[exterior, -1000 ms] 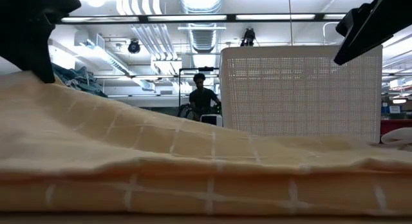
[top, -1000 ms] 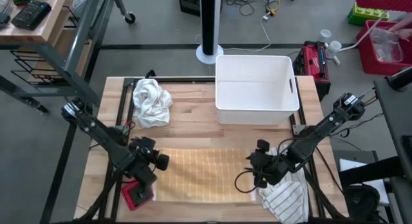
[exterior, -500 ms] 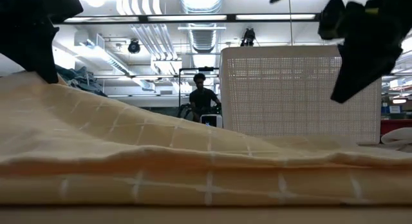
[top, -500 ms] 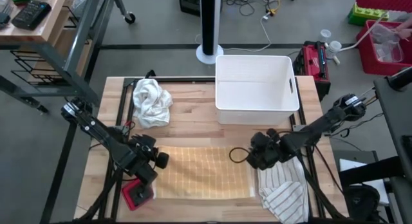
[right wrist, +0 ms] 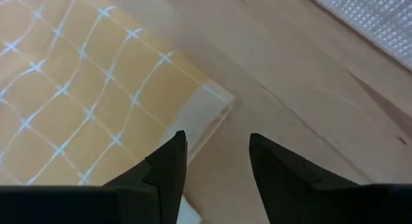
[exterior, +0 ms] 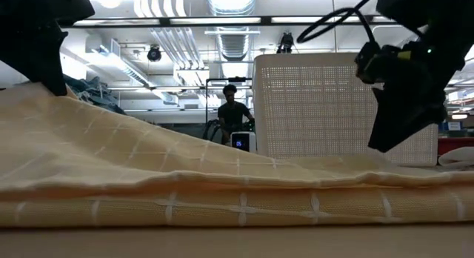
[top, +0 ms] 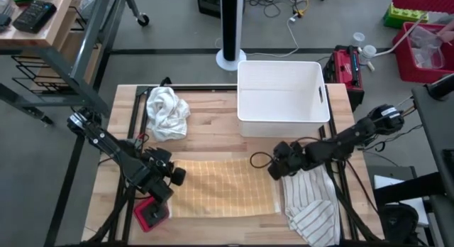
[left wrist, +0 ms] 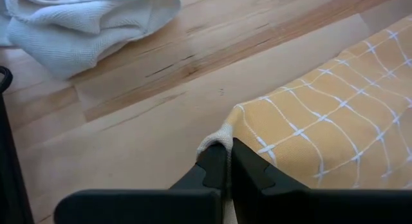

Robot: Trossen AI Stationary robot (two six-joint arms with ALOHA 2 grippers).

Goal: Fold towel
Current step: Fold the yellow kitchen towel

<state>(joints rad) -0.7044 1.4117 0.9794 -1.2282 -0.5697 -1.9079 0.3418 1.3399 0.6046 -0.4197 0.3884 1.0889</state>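
Observation:
A yellow towel (top: 223, 189) with a white grid lies spread on the near half of the wooden table. My left gripper (top: 176, 177) is shut on its far left corner, which is raised; in the low view the cloth (exterior: 185, 176) slopes down from that gripper (exterior: 46, 73) toward the right. My right gripper (top: 275, 169) stands open just above the towel's far right corner (right wrist: 215, 98), which lies flat on the table ahead of the gripper (right wrist: 217, 150), and touches nothing. In the low view it (exterior: 392, 128) hangs at the right. My left gripper pinches the towel's far left corner (left wrist: 222, 132) between its two shut fingers (left wrist: 212, 161), coming slanting down from above. The corner is lifted off the table and the cloth runs down from it to the tabletop; one layer or several, I cannot tell.
A white bin (top: 284, 98) stands at the far right of the table, a crumpled white cloth (top: 167, 112) at the far left. A striped cloth (top: 312, 208) lies at the near right, a red object (top: 151, 215) by the towel's near left corner. A person (exterior: 233, 113) stands in the room beyond.
My right gripper has gone from the striped cloth toward the table's far edge and a little left, sinking and rolling, and now hangs over the towel's far right corner. My left gripper has kept its hold on the raised corner.

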